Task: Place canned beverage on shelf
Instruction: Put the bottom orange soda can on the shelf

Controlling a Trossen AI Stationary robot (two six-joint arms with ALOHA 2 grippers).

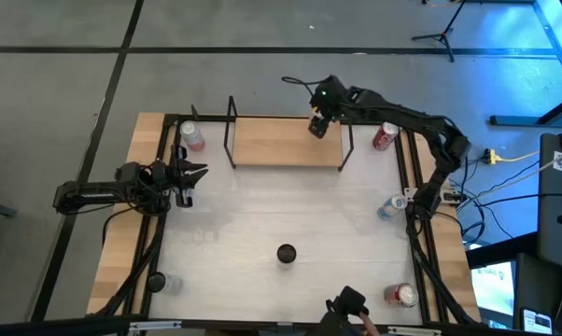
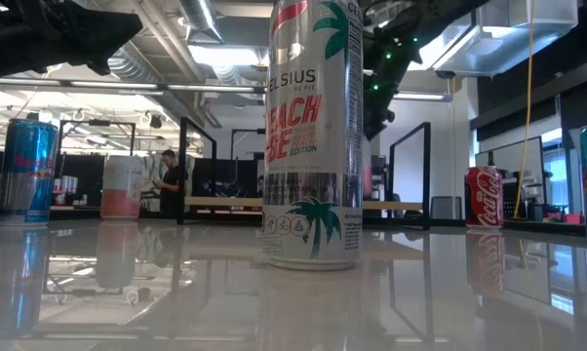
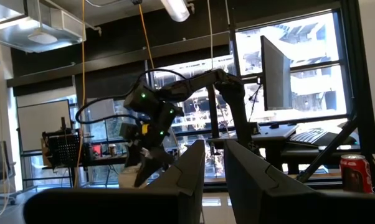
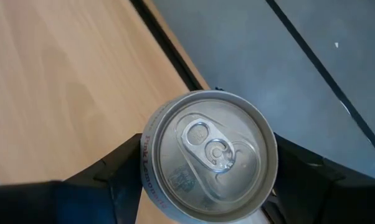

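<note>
Can (image 4: 209,152) in right gripper (image 1: 318,126) above shelf (image 1: 286,142)

Both arms are built from dark, near-black segmented links. The right arm (image 1: 407,121) carries a small green indicator light near its wrist housing, and a thin black cable loops from that housing. The left arm (image 1: 104,191) has blocky black joint housings. The fingers (image 3: 175,177) are matte black, angular plates with flat inner faces.
</note>
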